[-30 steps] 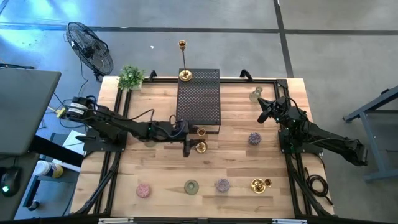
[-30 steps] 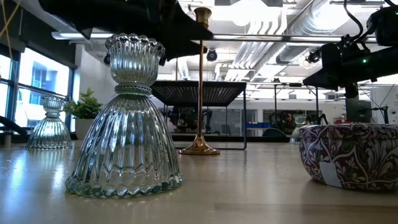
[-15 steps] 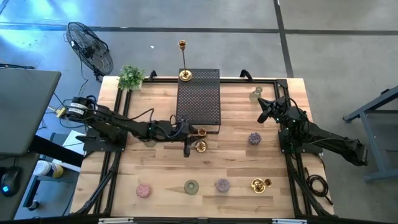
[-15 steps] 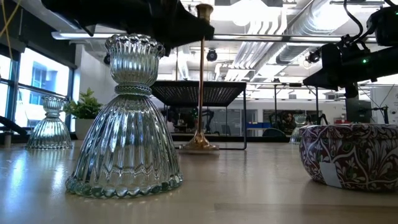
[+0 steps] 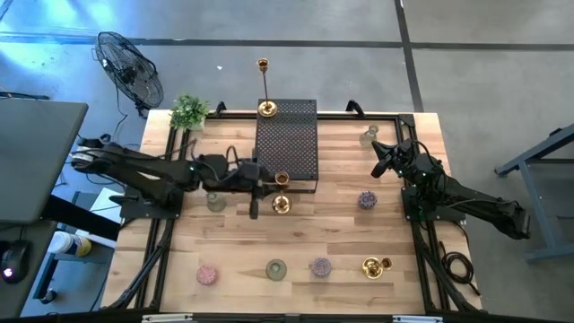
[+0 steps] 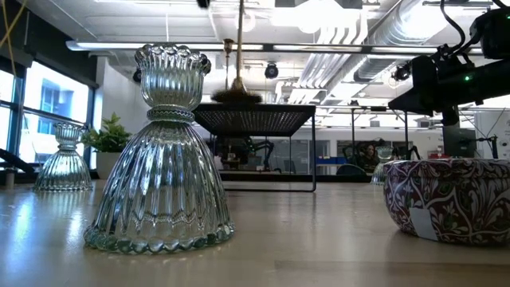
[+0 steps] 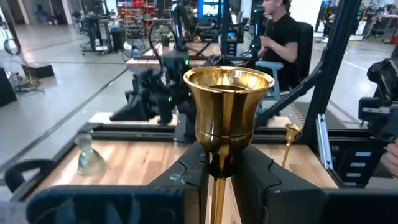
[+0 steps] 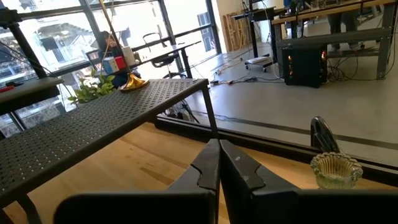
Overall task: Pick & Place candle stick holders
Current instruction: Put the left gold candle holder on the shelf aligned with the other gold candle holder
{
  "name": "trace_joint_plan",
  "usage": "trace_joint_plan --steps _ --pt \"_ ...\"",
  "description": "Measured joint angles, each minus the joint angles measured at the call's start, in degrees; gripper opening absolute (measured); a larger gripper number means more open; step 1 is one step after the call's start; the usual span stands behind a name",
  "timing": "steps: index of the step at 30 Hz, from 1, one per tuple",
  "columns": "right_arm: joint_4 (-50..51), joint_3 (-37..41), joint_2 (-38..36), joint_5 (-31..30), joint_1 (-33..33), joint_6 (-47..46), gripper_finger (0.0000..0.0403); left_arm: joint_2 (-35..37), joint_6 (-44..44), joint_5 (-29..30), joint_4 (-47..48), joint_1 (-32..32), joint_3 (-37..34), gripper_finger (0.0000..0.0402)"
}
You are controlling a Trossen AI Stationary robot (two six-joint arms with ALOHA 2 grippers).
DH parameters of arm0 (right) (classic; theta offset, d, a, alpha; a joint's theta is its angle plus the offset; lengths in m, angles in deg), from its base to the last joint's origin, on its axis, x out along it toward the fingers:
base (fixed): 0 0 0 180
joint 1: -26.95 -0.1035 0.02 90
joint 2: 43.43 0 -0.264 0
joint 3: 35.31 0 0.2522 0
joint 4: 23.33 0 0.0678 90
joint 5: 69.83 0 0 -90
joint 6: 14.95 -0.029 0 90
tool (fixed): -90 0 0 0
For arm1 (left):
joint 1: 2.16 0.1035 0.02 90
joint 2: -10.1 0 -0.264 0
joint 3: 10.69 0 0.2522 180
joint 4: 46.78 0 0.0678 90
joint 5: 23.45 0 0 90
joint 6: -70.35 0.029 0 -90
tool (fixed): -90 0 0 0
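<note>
A gold candle stick holder (image 7: 227, 106) with a bell-shaped cup, a slim stem and a round base (image 5: 282, 205) hangs in the air in front of the black perforated box (image 5: 287, 148). My left gripper (image 5: 269, 187) reaches in from the table's left and is shut on its stem. In the low view its base (image 6: 233, 94) floats well above the tabletop. My right gripper (image 8: 219, 163) waits shut near the table's far right corner. Other holders stand on their bases: a clear glass one (image 5: 216, 201), a pink (image 5: 207, 274), a green (image 5: 275, 268) and a purple one (image 5: 321, 266). My left gripper pinches the gold holder's stem (image 7: 217, 182) between its two fingers, just beneath the cup. The fingers (image 7: 194, 171) lie level, coming from the table's left, and cross the stem. The holder hangs upright below and above the fingers, its base lifted clear of the table.
A tall gold candlestick (image 5: 266, 108) stands on the box's far edge. A potted plant (image 5: 188, 112) sits at the far left corner. A glass holder (image 5: 369, 136) and a purple cup (image 5: 367, 200) are at the right, and a gold holder (image 5: 376, 266) stands near the front right.
My left gripper has risen with the gold holder, whose base stood on the table a second ago and now hangs clear of it. Gripper and holder have also shifted a little toward the table's left and far edge.
</note>
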Motion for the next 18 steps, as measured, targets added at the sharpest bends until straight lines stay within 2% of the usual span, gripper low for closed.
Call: trace_joint_plan --steps 6,10,18 --pt "0.0 0.0 0.3 0.0 0.0 0.0 0.0 4.3 4.6 1.3 5.5 4.7 4.1 0.0037" --pt "0.0 0.0 0.4 0.0 0.0 0.0 0.0 5.5 4.9 -0.6 5.9 12.1 4.1 0.0041" --pt "0.0 0.0 0.4 0.0 0.0 0.0 0.0 4.5 4.8 -9.1 5.9 29.9 4.1 0.0043"
